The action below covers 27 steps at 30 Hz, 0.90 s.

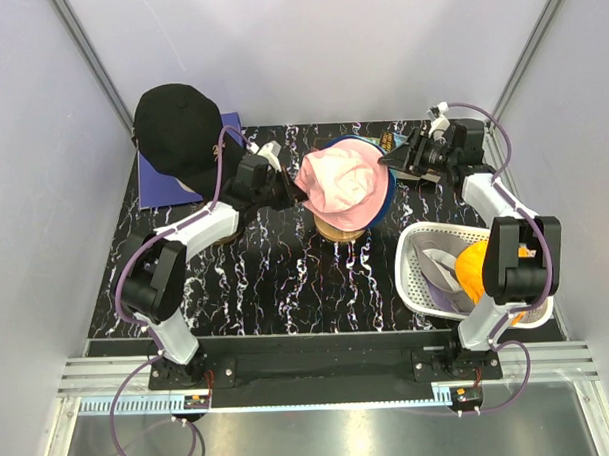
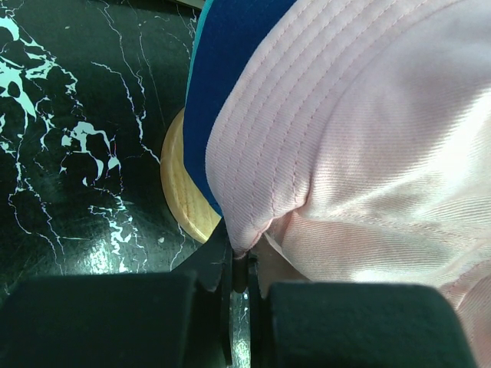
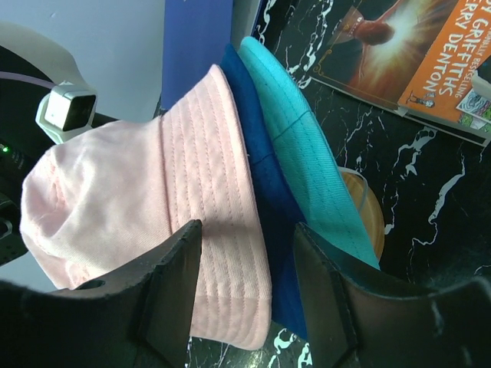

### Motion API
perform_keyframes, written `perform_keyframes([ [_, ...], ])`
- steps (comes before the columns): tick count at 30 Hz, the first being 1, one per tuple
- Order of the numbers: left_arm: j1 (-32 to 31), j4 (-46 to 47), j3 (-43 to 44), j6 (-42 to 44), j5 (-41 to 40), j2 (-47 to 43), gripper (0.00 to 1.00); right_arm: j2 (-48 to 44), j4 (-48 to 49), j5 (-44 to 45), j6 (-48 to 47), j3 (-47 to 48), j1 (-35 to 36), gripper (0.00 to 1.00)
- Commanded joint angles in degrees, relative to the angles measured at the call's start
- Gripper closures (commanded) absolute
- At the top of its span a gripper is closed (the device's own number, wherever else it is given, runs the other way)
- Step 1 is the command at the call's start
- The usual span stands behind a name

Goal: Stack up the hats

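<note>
Stack status: three hats are on the stand at mid tabletop [image 1: 266, 279]. The teal hat [image 3: 307, 146] is lowest, the blue hat [image 3: 265, 192] sits over it, and the pink hat [image 1: 338, 182] is on top, above a round wooden base [image 2: 184, 184]. The pink one looks rumpled and skewed to the left, so by my reading it is placed but not seated.

Your left end effector [image 2: 239, 264] is closed right down, with the pink brim's edge pinched between its fingers. Your right end effector [image 3: 247, 245] sits at the opposite side with its jaws apart, astride the pink and blue brims. I see no pinch there.

Left to do, as I judge it:
- Square up the pink hat.
- Bring over the orange hat [image 1: 473, 267] and the lavender hat [image 1: 441, 273], both lying in the white basket [image 1: 415, 239] at near right.
- Bring over the black cap [image 1: 178, 127], which sits well apart at the far left corner above a purple mat [image 1: 158, 183]. You cannot tell from here what it rests on.

That puts you roughly halfway.

Writing: a book [image 3: 414, 54] lies on the tabletop just behind the stack. Its orange cover reads "GRIFFITHS" and "DENTON" in large capitals. A small line above seems to end in "BESTSELLING", and the rest is cut off. No brand or label is legible on any hat
</note>
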Motion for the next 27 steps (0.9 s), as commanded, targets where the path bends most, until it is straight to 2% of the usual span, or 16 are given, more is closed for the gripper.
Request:
perform_keyframes([
  [1, 1.3, 1.2, 2.1, 1.5, -0.6, -0.7, 1.0, 0.6, 0.6, -3.7, -1.0, 2.7, 1.0, 0.42],
  [10, 1.2, 1.2, 2.0, 1.3, -0.3, -0.5, 1.0, -2.4, 0.6, -3.8, -0.3, -1.3, 1.4, 0.53],
  [13, 1.1, 1.3, 1.8, 1.3, -0.3, -0.6, 1.0, -3.2, 0.2, -3.8, -0.3, -2.1, 1.4, 0.61],
  [16, 1.0, 1.4, 1.8, 1.3, -0.3, -0.5, 1.0, -3.0, 0.4, -4.7, 0.4, -2.2, 1.4, 0.73],
  [20, 0.7, 1.4, 1.9, 1.6, -0.2, -0.4, 1.0, -2.9, 0.1, -4.1, 0.5, -2.0, 1.5, 1.0],
  [21, 0.7, 1.4, 2.0, 1.6, -0.2, -0.5, 1.0, -3.0, -0.2, -3.6, -0.1, -1.9, 1.5, 1.0],
  [25, 0.6, 1.3, 2.4, 1.6, -0.2, -0.1, 1.0, -5.8, -6.4, 6.9, -3.5, -2.5, 1.4, 1.0],
  [27, 0.6, 1.2, 2.6, 1.8, 0.0, 0.3, 1.0, -8.2, -9.0, 15.1, -5.0, -3.2, 1.5, 1.0],
])
